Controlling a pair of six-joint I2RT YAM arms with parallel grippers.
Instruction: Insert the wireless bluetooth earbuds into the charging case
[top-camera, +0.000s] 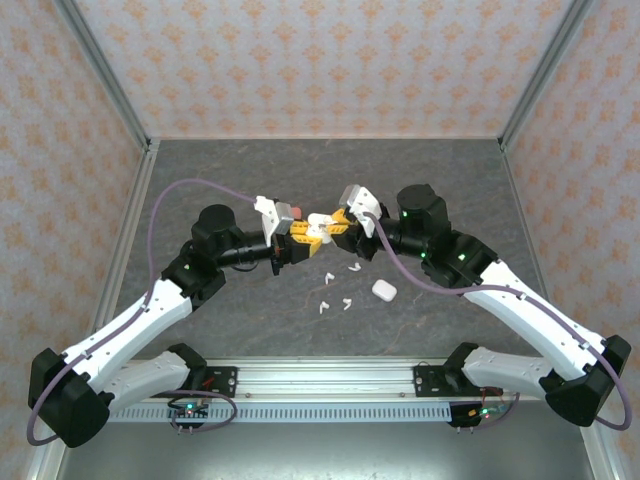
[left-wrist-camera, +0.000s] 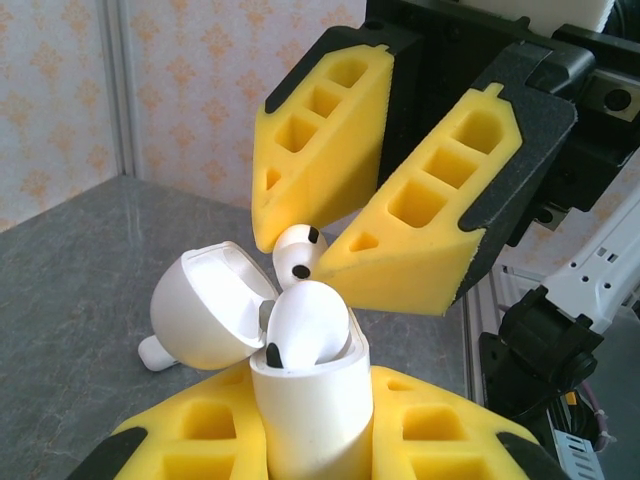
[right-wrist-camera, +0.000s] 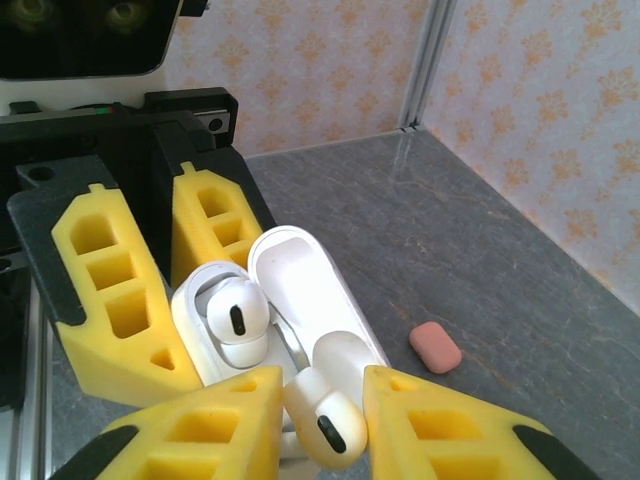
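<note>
Above the middle of the table my left gripper (top-camera: 297, 236) is shut on a white charging case (left-wrist-camera: 312, 420), upright between its yellow fingers (left-wrist-camera: 190, 435), with the lid (left-wrist-camera: 205, 305) swung open. One white earbud (left-wrist-camera: 305, 328) sits in the case's near well. My right gripper (right-wrist-camera: 322, 425) meets it from the other side, its fingers (right-wrist-camera: 215, 425) lying against a second white earbud (right-wrist-camera: 325, 412) just above the case (right-wrist-camera: 205, 325) and beside the open lid (right-wrist-camera: 300, 285). Several loose white earbuds (top-camera: 328, 276) lie on the table below the grippers.
A closed white case (top-camera: 383, 290) lies on the dark stone-pattern table (top-camera: 440, 180) to the right of the loose buds. A small salmon-pink rounded case (right-wrist-camera: 435, 347) lies on the table beyond the grippers. Patterned walls with metal posts (top-camera: 105, 85) enclose three sides.
</note>
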